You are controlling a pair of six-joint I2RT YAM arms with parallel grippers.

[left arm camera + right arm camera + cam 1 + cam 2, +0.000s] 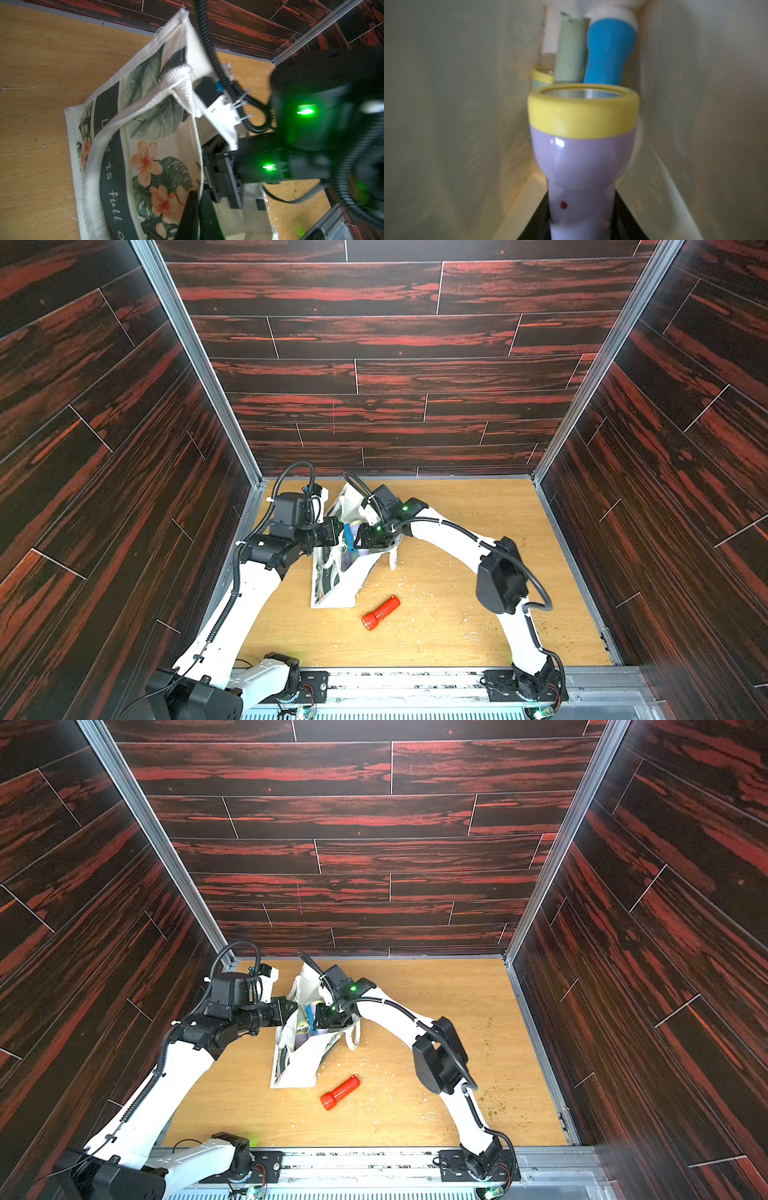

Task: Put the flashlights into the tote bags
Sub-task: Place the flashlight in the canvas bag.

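Walls (395,344) of dark planks with red grain streaks enclose the cell on three sides. Aluminium corner posts (199,360) join them. The table (478,510) is light wood, scattered with pale flecks (419,593). A metal rail (415,682) runs along its near edge.

The off-white tote bag (337,590), printed with leaves and flowers, stands open-mouthed. Inside are a yellow-ringed lilac flashlight (582,158), a blue flashlight (608,52) and a green flashlight (570,49). A red flashlight (380,612) lies sideways just beside the bag.

I can read only "is full" in white script along the dark printed band (110,166) of the off-white canvas tote bag (158,122).
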